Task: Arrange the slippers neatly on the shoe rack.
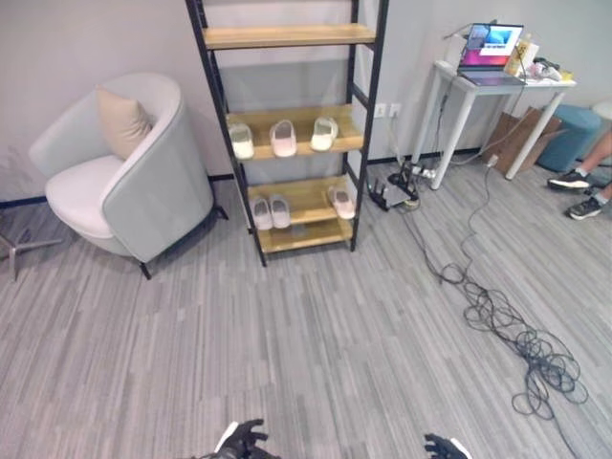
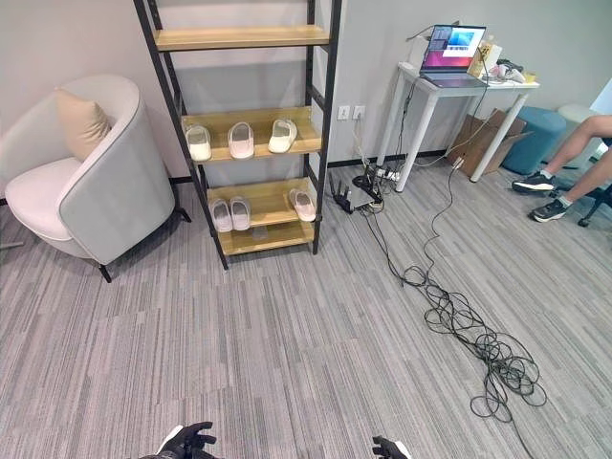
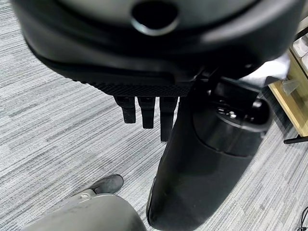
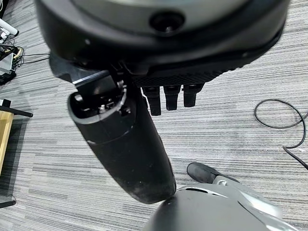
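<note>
Since both hands hang low and well back from the rack, the lines below place everything from them.

Left hand (image 1: 244, 441): at the near edge of the head view, holding nothing; in its wrist view the fingers (image 3: 147, 111) hang straight and relaxed over bare carpet.

Right hand (image 1: 442, 447): level with the left and likewise empty, its fingers (image 4: 172, 96) hanging loose.

Shoe rack (image 1: 358, 115): far ahead of both hands and a little toward the left hand's side, a black frame with wooden shelves against the wall.

Middle shelf slippers (image 1: 283, 138): three, spaced apart, long axes running front to back, the outer one (image 1: 324, 133) slightly skewed.

Lower shelf slippers (image 1: 271, 211): two touching side by side as a pair, and a third (image 1: 341, 202) set apart at the shelf's other end and angled.

Key relation: every slipper lies straight ahead and well beyond reach; the left hand looks slightly nearer the rack, so the robot must probably walk forward before either hand can straighten the skewed ones.

Obstacles: an armchair (image 1: 124, 172) beside the rack on the left hand's side; loose cables (image 1: 516, 344) on the floor ahead of the right hand.
</note>
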You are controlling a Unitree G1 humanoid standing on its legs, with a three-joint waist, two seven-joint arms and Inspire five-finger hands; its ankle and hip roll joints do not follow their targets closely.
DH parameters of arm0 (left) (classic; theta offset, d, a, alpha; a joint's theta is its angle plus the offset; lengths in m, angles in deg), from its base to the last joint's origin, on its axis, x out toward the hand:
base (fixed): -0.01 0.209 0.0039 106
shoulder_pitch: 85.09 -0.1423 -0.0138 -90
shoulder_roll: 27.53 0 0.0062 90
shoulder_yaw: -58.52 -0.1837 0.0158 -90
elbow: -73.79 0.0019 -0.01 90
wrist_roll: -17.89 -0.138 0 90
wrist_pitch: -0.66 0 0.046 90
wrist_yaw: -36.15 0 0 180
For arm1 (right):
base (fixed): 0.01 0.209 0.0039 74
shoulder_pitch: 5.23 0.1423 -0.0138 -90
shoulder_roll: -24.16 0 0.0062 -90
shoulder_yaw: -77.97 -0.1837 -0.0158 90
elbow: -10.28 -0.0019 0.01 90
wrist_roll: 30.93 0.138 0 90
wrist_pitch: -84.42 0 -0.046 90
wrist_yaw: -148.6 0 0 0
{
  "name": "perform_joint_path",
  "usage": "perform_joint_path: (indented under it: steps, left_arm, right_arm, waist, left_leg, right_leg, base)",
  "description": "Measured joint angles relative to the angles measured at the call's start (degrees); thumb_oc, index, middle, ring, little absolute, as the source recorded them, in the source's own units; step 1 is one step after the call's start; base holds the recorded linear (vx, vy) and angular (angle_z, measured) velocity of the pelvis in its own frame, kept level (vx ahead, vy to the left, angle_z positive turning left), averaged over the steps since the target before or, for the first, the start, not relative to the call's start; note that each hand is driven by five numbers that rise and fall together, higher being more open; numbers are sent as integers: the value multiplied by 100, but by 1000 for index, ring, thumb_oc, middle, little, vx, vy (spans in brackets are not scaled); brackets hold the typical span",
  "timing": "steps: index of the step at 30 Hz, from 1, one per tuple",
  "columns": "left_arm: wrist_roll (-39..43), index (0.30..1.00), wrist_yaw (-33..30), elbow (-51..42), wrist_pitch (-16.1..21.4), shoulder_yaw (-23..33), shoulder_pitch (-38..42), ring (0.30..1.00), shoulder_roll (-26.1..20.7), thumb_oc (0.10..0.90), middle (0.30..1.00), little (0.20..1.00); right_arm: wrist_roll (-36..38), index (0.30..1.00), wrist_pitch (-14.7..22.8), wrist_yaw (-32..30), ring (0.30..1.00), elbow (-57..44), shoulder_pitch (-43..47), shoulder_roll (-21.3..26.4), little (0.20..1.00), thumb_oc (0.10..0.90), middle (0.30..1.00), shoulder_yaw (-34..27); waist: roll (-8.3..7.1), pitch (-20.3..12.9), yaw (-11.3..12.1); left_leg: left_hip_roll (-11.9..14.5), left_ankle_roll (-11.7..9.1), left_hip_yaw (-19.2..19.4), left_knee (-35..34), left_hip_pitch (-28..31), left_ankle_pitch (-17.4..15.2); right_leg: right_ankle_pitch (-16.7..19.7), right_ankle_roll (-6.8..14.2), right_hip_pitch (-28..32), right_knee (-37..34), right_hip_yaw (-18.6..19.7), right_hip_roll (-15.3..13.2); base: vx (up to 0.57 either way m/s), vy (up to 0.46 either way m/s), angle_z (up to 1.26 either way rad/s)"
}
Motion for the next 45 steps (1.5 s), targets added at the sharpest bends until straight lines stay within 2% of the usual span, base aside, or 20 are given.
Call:
perform_joint_path:
  steps: [12,17,19,22,23,25,26,29,30,32,34,35,36,38,39,41,42,43,44,45]
  left_arm:
    - [9,900,12,8,-1,2,7,900,-5,800,900,900]
    - [146,900,24,9,0,-33,90,900,-28,800,900,900]
    - [240,900,14,5,4,-56,227,900,-79,800,900,900]
    - [239,900,26,10,5,-69,362,900,-71,800,900,900]
    - [242,900,23,24,6,-54,459,900,-72,800,900,900]
    - [243,900,19,18,22,-39,642,900,-75,800,900,900]
    - [242,900,18,17,38,-42,667,900,-53,800,900,900]
    - [233,900,29,18,46,-58,748,900,7,800,900,900]
    - [230,900,27,22,41,-56,785,900,22,800,900,900]
    - [230,900,32,17,42,-59,820,900,61,800,900,900]
    - [230,900,39,5,46,-38,814,900,86,800,900,900]
    - [233,900,34,6,45,-16,747,900,131,800,900,900]
    - [233,900,31,13,45,-29,676,900,167,800,900,900]
    - [227,900,46,59,24,-52,656,900,117,800,900,900]
    - [225,900,48,59,19,-58,641,900,110,800,900,900]
    - [227,900,46,60,14,-100,710,900,121,800,900,900]
    - [227,900,48,86,1,-124,736,900,118,800,900,900]
    - [226,900,51,101,7,-160,720,900,102,800,900,900]
    - [226,900,49,116,8,-233,736,900,70,800,900,900]
    - [226,900,43,124,5,-222,669,900,83,800,900,900]
  right_arm:
    - [-2,900,-10,62,900,148,89,-10,900,800,900,12]
    - [-1,900,-11,63,900,152,151,-5,900,800,900,21]
    - [0,900,3,64,900,157,279,-13,900,800,900,61]
    - [2,900,0,71,900,213,380,0,900,800,900,63]
    - [4,900,-2,72,900,256,453,-19,900,800,900,64]
    - [10,900,-3,70,900,277,541,-4,900,800,900,66]
    - [12,900,-2,66,900,274,544,6,900,800,900,69]
    - [129,900,-2,62,900,278,511,15,900,800,900,71]
    - [139,900,-10,62,900,277,511,28,900,800,900,69]
    - [164,900,-27,65,900,281,511,46,900,800,900,67]
    - [163,900,-26,75,900,342,543,32,900,800,900,71]
    - [162,900,-25,74,900,384,509,37,900,800,900,72]
    - [157,900,-14,78,900,382,539,84,900,800,900,88]
    - [156,900,-23,102,900,389,528,17,900,800,900,150]
    - [156,900,1,118,900,370,449,-2,900,800,900,148]
    - [157,900,2,120,900,323,536,14,900,800,900,109]
    - [162,900,5,112,900,191,609,66,900,800,900,23]
    - [159,900,2,115,900,138,610,60,900,800,900,24]
    - [152,900,6,128,900,102,616,27,900,800,900,15]
    - [150,900,11,135,900,87,653,7,900,800,900,23]
  waist:
    - [-8,17,-14]
    - [-8,187,-6]
    - [-88,377,15]
    - [-106,577,40]
    - [-155,678,33]
    - [-244,772,41]
    - [-265,792,33]
    - [-231,798,3]
    - [-235,802,1]
    - [-251,805,23]
    - [-225,789,32]
    - [-112,711,43]
    - [17,632,101]
    - [-156,571,137]
    - [-240,526,141]
    - [-231,518,113]
    - [-207,518,7]
    - [-237,510,-13]
    - [-221,532,28]
    - [-230,510,13]
  left_leg:
    - [7,26,-48,17,-18,35]
    - [35,-55,-48,66,-167,34]
    - [56,-305,-24,565,-507,-124]
    - [100,-355,-26,869,-658,-120]
    - [77,-365,-8,1275,-836,-119]
    - [6,-513,-5,1991,-1238,-117]
    - [48,-510,-11,2161,-1360,-159]
    - [241,-518,47,2083,-1576,-130]
    - [323,-518,203,1952,-1656,-97]
    - [362,-536,325,1590,-1743,4]
    - [338,-496,327,1086,-1683,192]
    - [352,-411,321,663,-1539,270]
    - [387,-211,305,447,-1362,616]
    - [200,22,477,349,-1130,434]
    - [71,147,580,330,-983,406]
    - [-25,262,610,312,-829,273]
    - [-37,315,531,295,-706,215]
    - [-66,327,505,296,-641,189]
    - [-99,424,451,276,-453,4]
    - [-106,461,456,235,-241,-39]
  right_leg:
    - [4,-34,-6,42,-42,12]
    - [-9,-26,-126,49,-39,45]
    - [-91,-103,-313,191,-28,31]
    - [-89,-196,-294,163,-75,82]
    - [-123,-249,-290,178,-68,46]
    - [-115,-392,-222,165,-56,-67]
    - [-103,-413,-171,120,-54,-64]
    - [-74,-483,-74,53,-87,-73]
    - [-110,-475,-75,51,-63,-78]
    - [-191,-440,-52,50,-46,-117]
    - [-329,-310,71,56,-1,-128]
    - [-427,-185,129,98,109,-106]
    - [-588,-69,173,183,268,-51]
    - [-777,130,97,560,380,-244]
    - [-997,317,-20,1021,378,-411]
    - [-1218,576,-474,2212,386,-548]
    - [-1383,781,-1025,3418,507,-585]
    - [-1382,783,-1151,3786,516,-595]
    - [-1379,776,-1442,4312,456,-652]
    - [-1437,675,-1565,4446,351,-682]
  base:
    - [-9,-41,2]
    - [-49,-103,1]
    - [3,-93,3]
    - [97,-86,12]
    - [85,-32,10]
    - [156,-28,5]
    - [173,-14,1]
    - [187,26,2]
    - [177,34,1]
    - [226,53,1]
    - [374,122,-19]
    - [345,148,-59]
    - [257,106,-66]
    - [175,112,-47]
    - [177,134,-30]
    - [181,102,-8]
    - [231,80,21]
    - [264,63,32]
    - [325,28,16]
    - [371,-14,7]
